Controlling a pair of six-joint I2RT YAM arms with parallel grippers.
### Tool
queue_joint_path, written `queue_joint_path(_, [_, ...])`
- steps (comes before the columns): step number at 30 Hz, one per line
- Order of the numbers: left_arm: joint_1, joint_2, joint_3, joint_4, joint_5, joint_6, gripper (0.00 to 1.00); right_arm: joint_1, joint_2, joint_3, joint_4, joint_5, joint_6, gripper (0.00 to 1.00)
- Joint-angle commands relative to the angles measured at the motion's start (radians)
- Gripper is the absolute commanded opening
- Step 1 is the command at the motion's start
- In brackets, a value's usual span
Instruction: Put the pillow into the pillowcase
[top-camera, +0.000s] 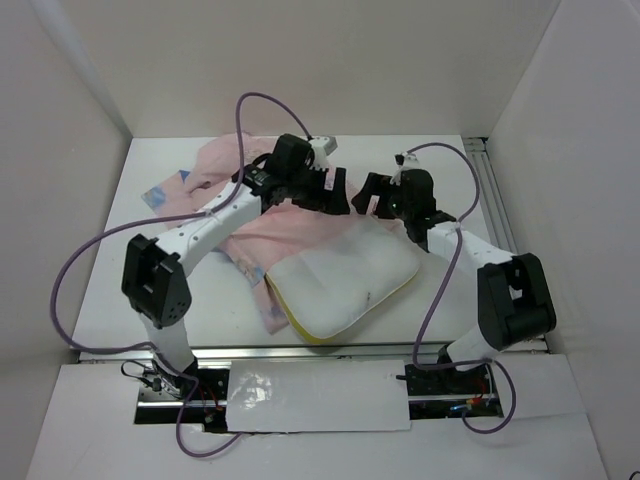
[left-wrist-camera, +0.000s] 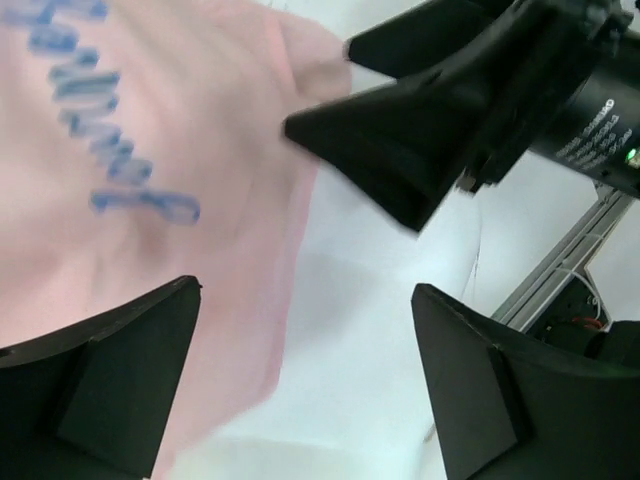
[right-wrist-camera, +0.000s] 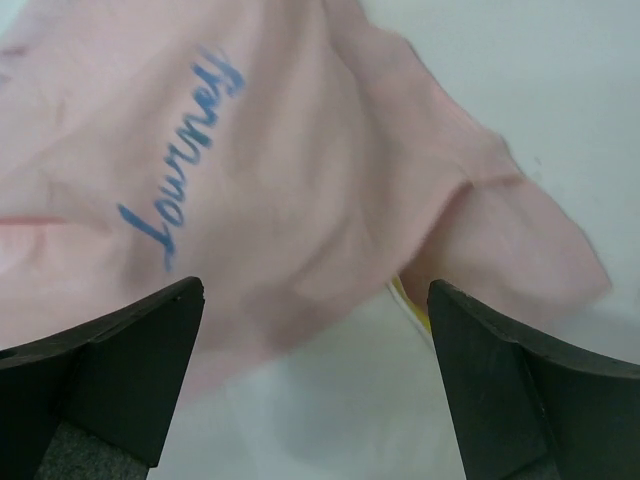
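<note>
**A:** So, where is everything?

**B:** The white pillow (top-camera: 340, 285) lies on the counter (top-camera: 450, 160), with its yellow edge toward the arm bases. The pink pillowcase (top-camera: 265, 215) is bunched behind and beside the pillow, and a flap drapes over the pillow's far end.

**A:** And the arms?

**B:** Both hover over the pillow's far end. The left pincer (left-wrist-camera: 306, 287) and right pincer (right-wrist-camera: 316, 284) are spread wide, pinching nothing.

**A:** What would do this step well?

**B:** Probably each pincer should pinch only the top layer of the case's opening, well apart, then draw it evenly along the pillow.
</note>
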Motion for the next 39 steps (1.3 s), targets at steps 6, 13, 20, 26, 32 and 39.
queue_joint_path(6, [0.005,-0.540,-0.510,0.022,-0.311,-0.279,1.00,0.082,-0.284,-0.029,-0.362,0.175,-0.085,1.00])
queue_joint_path(13, [0.005,-0.782,-0.951,-0.021,-0.369,-0.490,1.00,0.413,-0.326,0.031,-0.452,0.107,-0.264,1.00])
queue_joint_path(20, [-0.005,-0.794,-1.111,0.112,-0.338,-0.531,1.00,0.763,-0.268,0.069,-0.537,0.348,-0.341,1.00])
queue_joint_path(26, [0.056,-0.693,-1.195,0.232,-0.284,-0.556,1.00,0.860,-0.220,0.060,-0.567,0.347,-0.326,1.00])
queue_joint_path(32, [0.033,-0.604,-1.196,0.300,-0.338,-0.557,0.87,0.929,-0.170,0.005,-0.567,0.382,-0.281,1.00])
queue_joint_path(39, [0.015,-0.517,-1.155,0.283,-0.348,-0.548,0.00,0.934,-0.070,-0.069,-0.485,0.406,-0.272,1.00])
